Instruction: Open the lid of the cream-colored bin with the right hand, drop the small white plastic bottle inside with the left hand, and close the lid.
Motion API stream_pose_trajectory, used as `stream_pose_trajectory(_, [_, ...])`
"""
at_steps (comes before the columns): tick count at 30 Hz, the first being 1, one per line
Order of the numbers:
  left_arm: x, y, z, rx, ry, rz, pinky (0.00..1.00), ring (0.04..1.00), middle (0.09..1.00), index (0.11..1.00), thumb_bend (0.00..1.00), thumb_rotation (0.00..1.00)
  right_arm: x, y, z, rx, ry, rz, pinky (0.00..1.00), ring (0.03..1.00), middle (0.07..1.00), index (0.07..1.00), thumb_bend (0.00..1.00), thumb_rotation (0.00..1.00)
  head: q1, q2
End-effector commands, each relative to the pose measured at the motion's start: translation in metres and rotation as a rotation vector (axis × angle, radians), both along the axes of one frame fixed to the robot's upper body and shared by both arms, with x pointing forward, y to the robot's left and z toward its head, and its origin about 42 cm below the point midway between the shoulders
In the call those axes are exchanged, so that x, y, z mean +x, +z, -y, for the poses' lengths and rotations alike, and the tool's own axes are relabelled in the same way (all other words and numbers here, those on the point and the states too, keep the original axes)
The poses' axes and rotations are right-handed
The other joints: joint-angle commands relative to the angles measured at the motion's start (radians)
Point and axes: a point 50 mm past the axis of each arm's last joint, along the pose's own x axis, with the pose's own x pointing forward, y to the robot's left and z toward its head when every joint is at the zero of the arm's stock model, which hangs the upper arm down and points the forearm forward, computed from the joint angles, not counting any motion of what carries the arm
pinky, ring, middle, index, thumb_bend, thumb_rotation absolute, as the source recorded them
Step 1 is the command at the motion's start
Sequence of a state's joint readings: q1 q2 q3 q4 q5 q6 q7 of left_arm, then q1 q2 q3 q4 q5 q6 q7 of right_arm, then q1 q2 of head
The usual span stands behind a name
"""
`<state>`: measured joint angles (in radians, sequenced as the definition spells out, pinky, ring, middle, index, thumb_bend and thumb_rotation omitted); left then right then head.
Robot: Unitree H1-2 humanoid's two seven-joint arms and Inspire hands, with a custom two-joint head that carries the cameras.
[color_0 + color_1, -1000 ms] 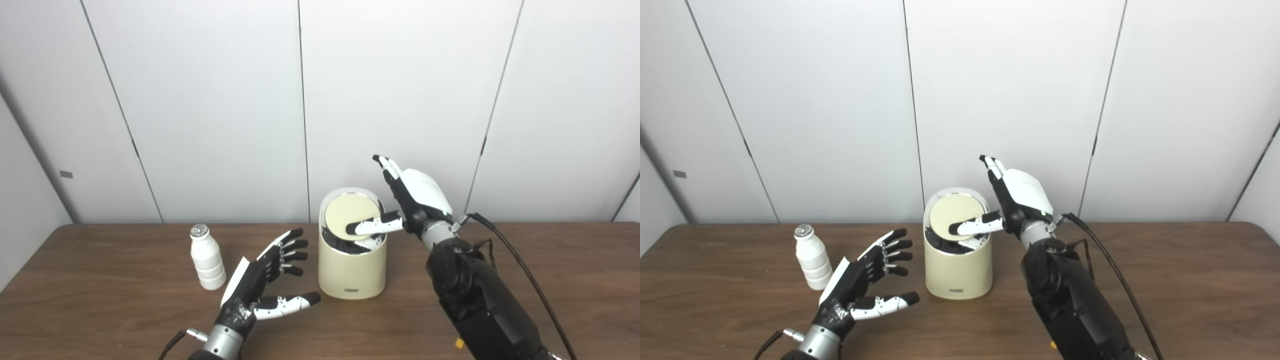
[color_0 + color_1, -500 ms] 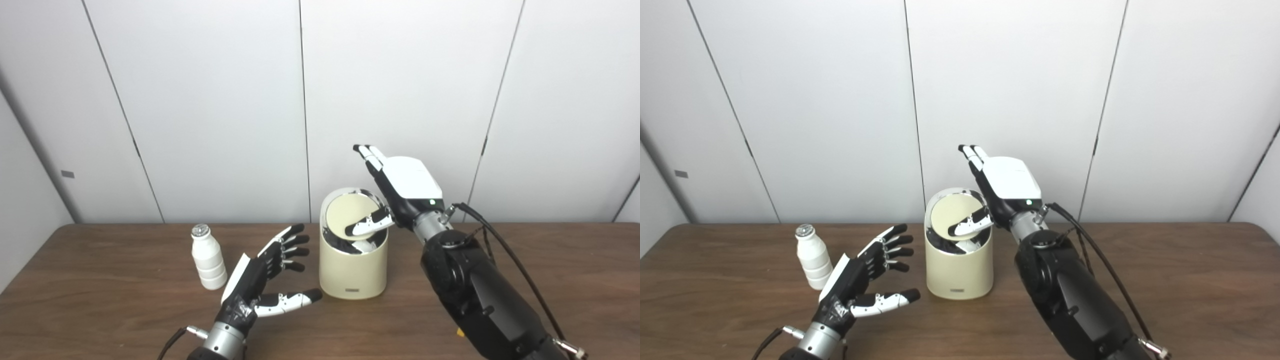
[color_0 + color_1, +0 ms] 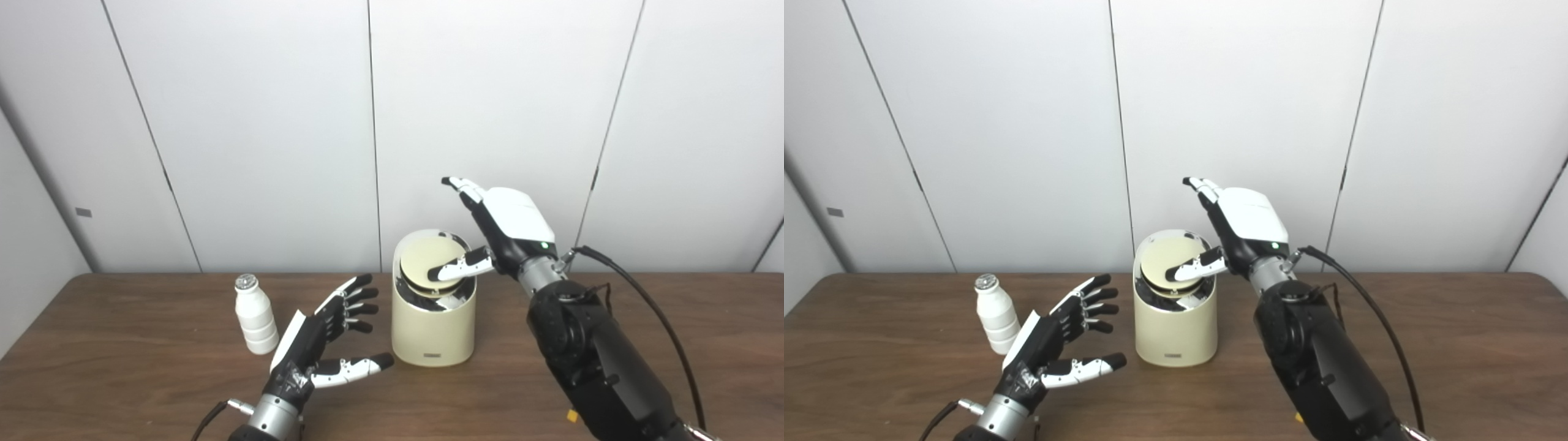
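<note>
The cream-colored bin (image 3: 433,334) stands on the table's middle. Its round lid (image 3: 422,264) is tilted, with a dark gap showing below its front edge. My right hand (image 3: 511,226) is open just right of and above the bin, fingers pointing up and left, and its thumb lies across the lid. The small white plastic bottle (image 3: 255,315) stands upright left of the bin. My left hand (image 3: 324,343) is open and empty, fingers spread, low over the table between the bottle and the bin, touching neither.
The brown wooden table (image 3: 122,380) runs back to a white panelled wall (image 3: 245,122). A black cable (image 3: 649,312) hangs from my right wrist.
My right hand rose, swung left and then back right, its thumb staying on the lid. The lid tipped up and now lies a little flatter. My left hand and the bottle stayed put.
</note>
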<state>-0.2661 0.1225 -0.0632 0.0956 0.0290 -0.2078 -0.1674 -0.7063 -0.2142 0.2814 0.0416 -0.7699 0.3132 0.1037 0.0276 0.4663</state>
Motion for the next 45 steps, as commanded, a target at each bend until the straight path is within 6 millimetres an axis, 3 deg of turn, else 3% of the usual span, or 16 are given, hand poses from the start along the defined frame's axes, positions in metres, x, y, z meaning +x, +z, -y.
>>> stream_pose_trajectory(1, [0.007,0.019,0.001,-0.011,-0.008,0.073,0.69,0.790,0.855,0.919,0.75,0.11,-0.006,0.036,0.000,0.106,0.031,0.105,0.68,0.837,0.900,0.903,0.91,0.35,0.000,0.000])
stream_pose_trajectory(4, [0.006,0.019,0.001,-0.011,-0.007,0.072,0.70,0.791,0.854,0.918,0.75,0.11,-0.012,0.032,0.009,0.248,0.021,0.186,0.64,0.789,0.845,0.857,0.89,0.33,-0.002,0.002])
stream_pose_trajectory(8, [0.006,0.020,0.000,-0.008,-0.003,0.079,0.68,0.788,0.852,0.918,0.74,0.11,-0.018,0.011,0.021,0.360,0.003,0.228,0.57,0.746,0.821,0.835,0.83,0.29,0.001,0.003])
stream_pose_trajectory(14, [0.006,0.021,-0.002,0.001,0.000,0.086,0.67,0.785,0.852,0.915,0.74,0.12,-0.043,-0.036,0.051,0.490,0.005,0.132,0.61,0.779,0.848,0.846,0.83,0.28,0.002,0.007])
stream_pose_trajectory(19, [0.006,0.020,-0.005,0.007,0.002,0.079,0.67,0.786,0.854,0.918,0.74,0.13,-0.061,-0.074,0.068,0.585,-0.011,0.080,0.73,0.810,0.877,0.869,0.82,0.30,-0.002,0.008])
stream_pose_trajectory(23, [0.007,0.019,-0.005,0.009,0.002,0.079,0.67,0.784,0.855,0.917,0.74,0.13,-0.069,-0.099,0.077,0.623,0.006,0.068,0.72,0.818,0.883,0.882,0.81,0.29,-0.003,0.007])
stream_pose_trajectory(40, [0.000,0.020,-0.009,0.012,0.017,0.086,0.67,0.771,0.834,0.901,0.74,0.11,-0.091,-0.141,0.066,0.681,0.029,0.021,0.71,0.803,0.861,0.875,0.84,0.31,0.011,0.006])
stream_pose_trajectory(43, [-0.005,0.027,-0.012,0.013,0.031,0.114,0.62,0.746,0.830,0.888,0.75,0.12,-0.095,-0.143,0.065,0.705,0.036,0.013,0.72,0.814,0.868,0.872,0.85,0.29,0.044,0.010])
stream_pose_trajectory(45, [-0.013,0.032,-0.015,0.050,0.062,0.178,0.55,0.680,0.791,0.851,0.71,0.06,-0.097,-0.143,0.066,0.711,0.035,0.010,0.72,0.821,0.874,0.875,0.84,0.29,0.077,0.011])
